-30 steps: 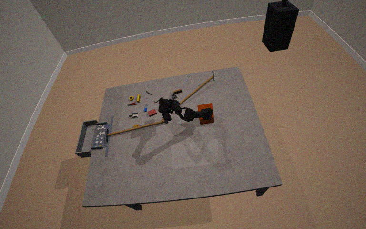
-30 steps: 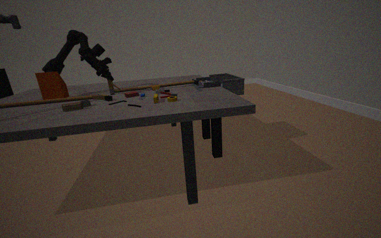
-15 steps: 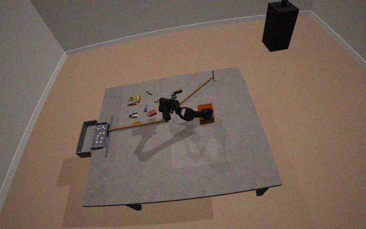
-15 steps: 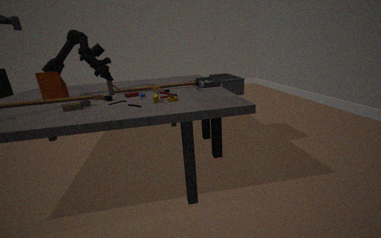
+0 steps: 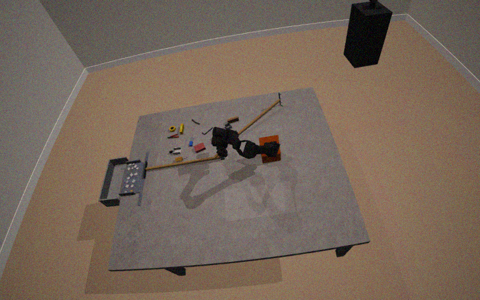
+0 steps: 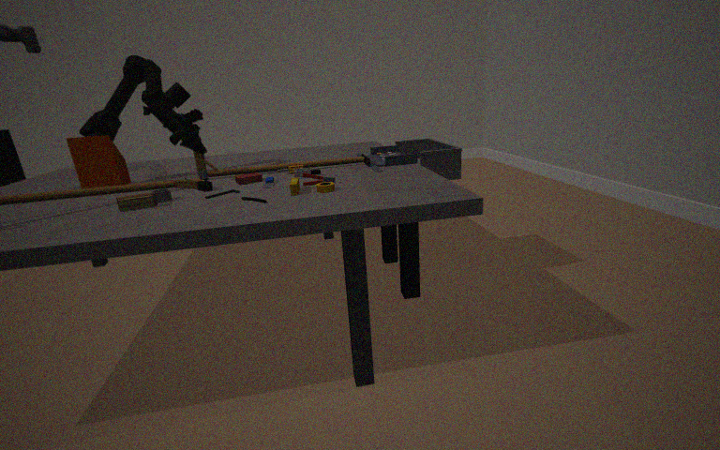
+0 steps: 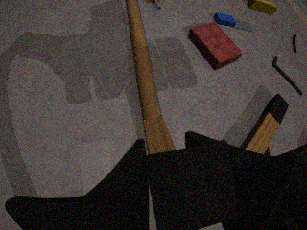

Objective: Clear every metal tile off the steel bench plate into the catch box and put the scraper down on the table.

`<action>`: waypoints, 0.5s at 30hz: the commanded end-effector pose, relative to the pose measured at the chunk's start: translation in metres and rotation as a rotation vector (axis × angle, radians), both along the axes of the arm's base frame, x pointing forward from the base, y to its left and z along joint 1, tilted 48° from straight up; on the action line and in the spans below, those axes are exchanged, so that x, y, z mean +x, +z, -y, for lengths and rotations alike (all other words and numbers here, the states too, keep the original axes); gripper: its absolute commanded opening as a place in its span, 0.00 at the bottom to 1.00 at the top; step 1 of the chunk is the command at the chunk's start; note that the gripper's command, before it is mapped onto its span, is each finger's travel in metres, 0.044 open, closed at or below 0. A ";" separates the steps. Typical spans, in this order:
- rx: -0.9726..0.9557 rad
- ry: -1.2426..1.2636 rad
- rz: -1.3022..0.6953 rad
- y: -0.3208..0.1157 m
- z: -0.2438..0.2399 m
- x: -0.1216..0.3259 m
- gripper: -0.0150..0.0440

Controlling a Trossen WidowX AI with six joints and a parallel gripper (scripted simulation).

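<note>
My gripper [image 5: 221,157] [image 6: 202,153] [image 7: 165,142] is shut on the near end of the long scraper [image 5: 184,164] [image 6: 303,163] [image 7: 144,72]. Its wooden handle runs from the fingers toward the far end of the table. Its dark head is at the near edge of the steel bench plate [image 5: 139,183] [image 6: 395,158]; whether it touches the plate is too small to tell. Several small pale metal tiles [image 5: 131,174] lie spread over the plate, with an orange spot near one corner. The catch box [image 5: 110,202] [image 6: 442,162] is beyond the plate, at the table's end. Its floor shows no tiles.
A rake [image 5: 260,116] [image 7: 264,134] with a wooden handle lies beside the arm. A red block [image 5: 199,147] [image 6: 248,178] [image 7: 215,45], a blue piece [image 5: 190,143] [image 7: 224,19], a yellow tape roll [image 5: 172,129] and other small tools lie beside the scraper handle. A brown block [image 5: 232,119] [image 6: 137,202] lies near the rake.
</note>
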State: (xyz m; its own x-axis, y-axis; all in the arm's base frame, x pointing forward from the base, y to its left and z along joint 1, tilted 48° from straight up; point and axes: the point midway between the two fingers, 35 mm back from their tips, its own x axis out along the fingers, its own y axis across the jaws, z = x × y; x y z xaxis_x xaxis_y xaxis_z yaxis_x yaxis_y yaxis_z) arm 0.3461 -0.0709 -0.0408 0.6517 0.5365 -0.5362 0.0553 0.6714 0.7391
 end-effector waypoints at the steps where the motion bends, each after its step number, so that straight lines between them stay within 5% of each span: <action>1: -0.006 -0.005 0.009 0.003 0.003 -0.007 0.25; 15: -0.006 -0.006 0.003 0.001 0.002 -0.043 0.25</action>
State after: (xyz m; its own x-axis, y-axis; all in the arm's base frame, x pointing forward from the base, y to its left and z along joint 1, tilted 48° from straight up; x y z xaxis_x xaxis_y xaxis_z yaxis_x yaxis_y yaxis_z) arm 0.3082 -0.0715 -0.0423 0.6497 0.5336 -0.5414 0.0624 0.6724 0.7376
